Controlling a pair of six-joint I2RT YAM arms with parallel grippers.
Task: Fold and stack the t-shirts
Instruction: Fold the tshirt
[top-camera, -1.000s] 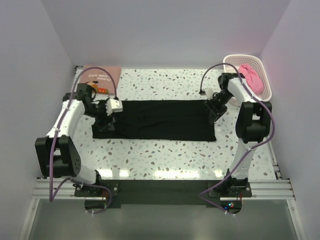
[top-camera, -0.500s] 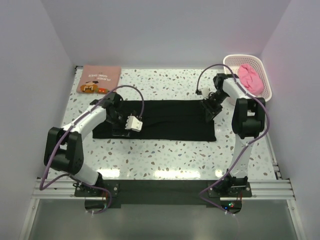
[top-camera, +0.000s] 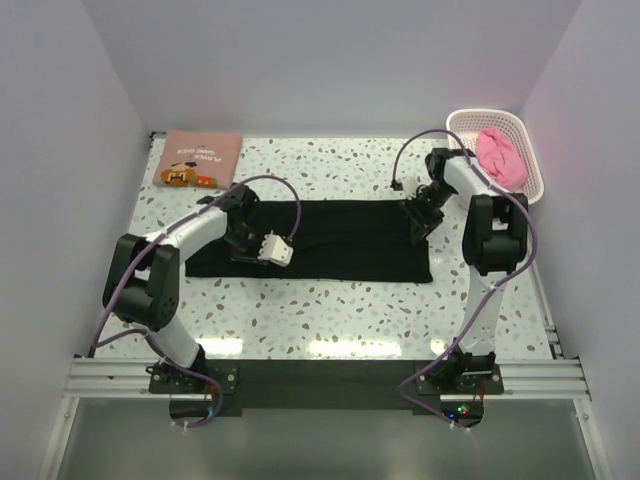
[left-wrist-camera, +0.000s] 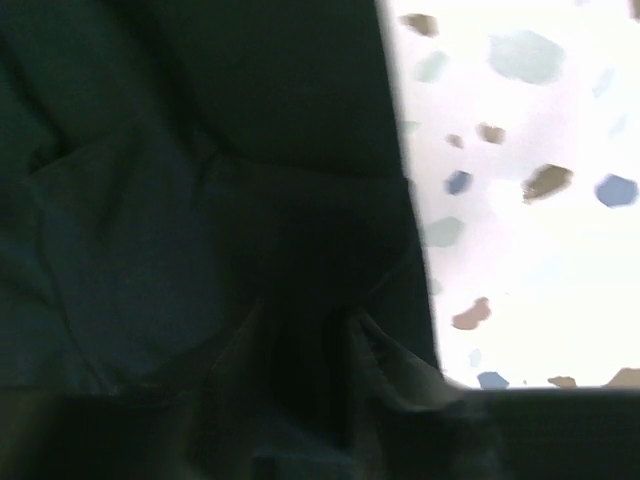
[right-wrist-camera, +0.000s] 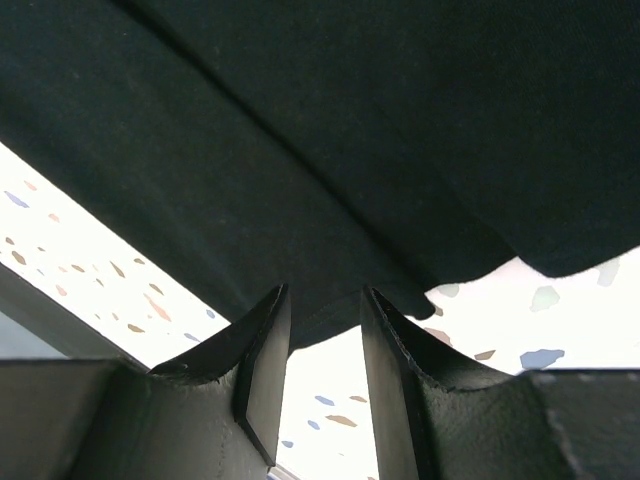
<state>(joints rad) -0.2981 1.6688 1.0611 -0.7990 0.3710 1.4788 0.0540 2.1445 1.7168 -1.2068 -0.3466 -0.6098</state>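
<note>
The black t-shirt (top-camera: 340, 240) lies on the table as a long flat strip. My left gripper (top-camera: 250, 245) is down on its left part. In the left wrist view the fingers (left-wrist-camera: 385, 360) are dark and blurred against the black t-shirt (left-wrist-camera: 150, 200), so their gap is unclear. My right gripper (top-camera: 415, 222) is at the strip's right end. Its jaws (right-wrist-camera: 325, 295) stand apart, and the hem of the black t-shirt (right-wrist-camera: 350, 120) lies between the tips. The salmon-pink t-shirt (top-camera: 200, 158) lies folded at the back left. The pink t-shirt (top-camera: 500, 155) is bunched in the basket.
The white lattice basket (top-camera: 460, 120) stands at the back right corner, close behind the right arm. Walls close in the speckled table (top-camera: 330, 300) on three sides. Purple cables loop above both arms.
My left arm has swung right from the shirt's left end onto the cloth, and its jaws have drawn in. The right gripper came down slightly.
</note>
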